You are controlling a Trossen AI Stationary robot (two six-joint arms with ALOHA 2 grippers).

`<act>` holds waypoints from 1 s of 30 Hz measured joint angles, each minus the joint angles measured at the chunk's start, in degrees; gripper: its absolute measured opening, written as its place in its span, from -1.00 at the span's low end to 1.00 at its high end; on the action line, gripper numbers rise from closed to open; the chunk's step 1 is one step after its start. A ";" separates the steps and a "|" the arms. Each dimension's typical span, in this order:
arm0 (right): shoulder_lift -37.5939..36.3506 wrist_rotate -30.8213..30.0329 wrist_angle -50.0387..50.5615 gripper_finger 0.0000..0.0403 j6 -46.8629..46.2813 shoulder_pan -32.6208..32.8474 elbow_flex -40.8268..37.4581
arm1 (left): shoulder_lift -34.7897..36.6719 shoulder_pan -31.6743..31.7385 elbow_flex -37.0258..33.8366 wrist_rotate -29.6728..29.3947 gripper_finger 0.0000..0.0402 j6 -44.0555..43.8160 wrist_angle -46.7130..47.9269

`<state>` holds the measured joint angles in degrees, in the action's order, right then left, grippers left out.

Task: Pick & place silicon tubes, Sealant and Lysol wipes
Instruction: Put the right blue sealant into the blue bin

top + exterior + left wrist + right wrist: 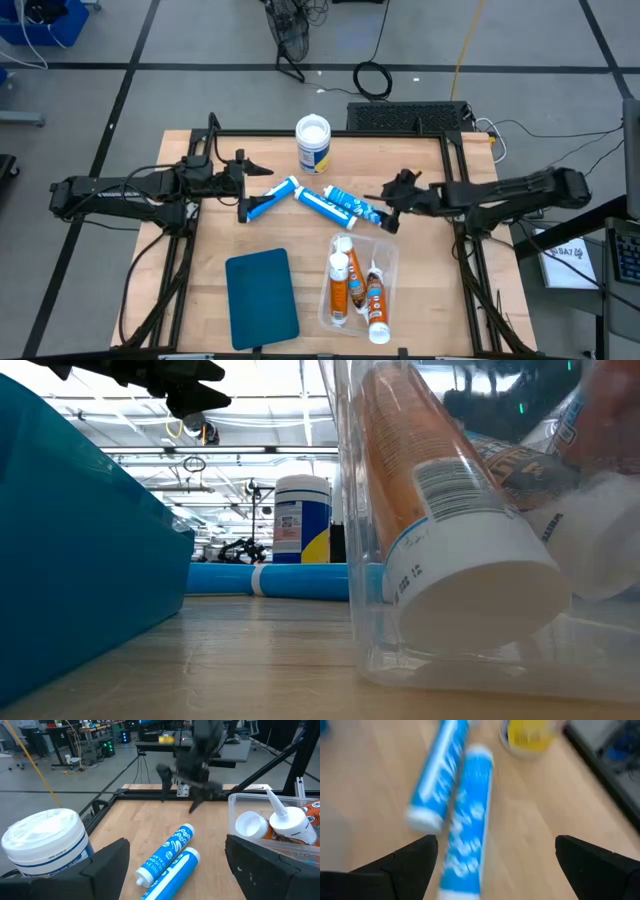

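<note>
Blue-and-white silicone tubes are what I see mid-bench: the first blue tube (pixel 272 198) lies on the left arm's side, the second blue tube (pixel 338 205) in the middle and the third blue tube on the right arm's side, angled so their near ends almost meet just in front of the Lysol wipes (pixel 313 143). That canister stands upright near the far edge of the bench (pixel 420 290), white lid up, blue-and-yellow label showing in the low view (pixel 301 518). My left tool (pixel 243 187) hangs over the left part of the bench with its fingers spread wide, just beside the outer end of the first blue tube and gripping nothing; from its own wrist camera two of the tubes lie between the dark fingers, apart from them, with the canister (pixel 46 845) off to one side. My right tool (pixel 388 206) sits at the capped end of the third blue tube, jaws wide too, and its wrist view shows two of the tubes on bare wood with nothing clamped. Toward the near edge, right of centre, a clear plastic tray (pixel 390 258) holds three orange sealant cartridges (pixel 375 300) lying side by side, nozzles pointing to the far edge. A teal bin with tall sides stands near the near edge, left of the tray.
</note>
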<state>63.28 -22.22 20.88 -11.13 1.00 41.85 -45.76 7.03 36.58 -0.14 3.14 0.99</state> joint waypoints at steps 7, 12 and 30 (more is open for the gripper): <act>1.19 5.37 -8.96 0.87 -6.17 1.91 -10.06 | 0.02 0.02 0.01 0.02 0.56 -0.02 -0.04; 1.15 5.95 -17.51 0.87 -7.28 2.47 -15.32 | 0.01 0.02 0.02 0.01 0.55 -0.01 -0.02; 4.87 5.95 -45.71 0.87 -5.11 2.45 -29.69 | 0.01 0.00 0.02 0.00 0.54 0.00 0.00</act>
<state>68.15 -16.27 -24.84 -16.24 3.44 12.16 -45.75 7.03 36.60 -0.14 3.13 0.99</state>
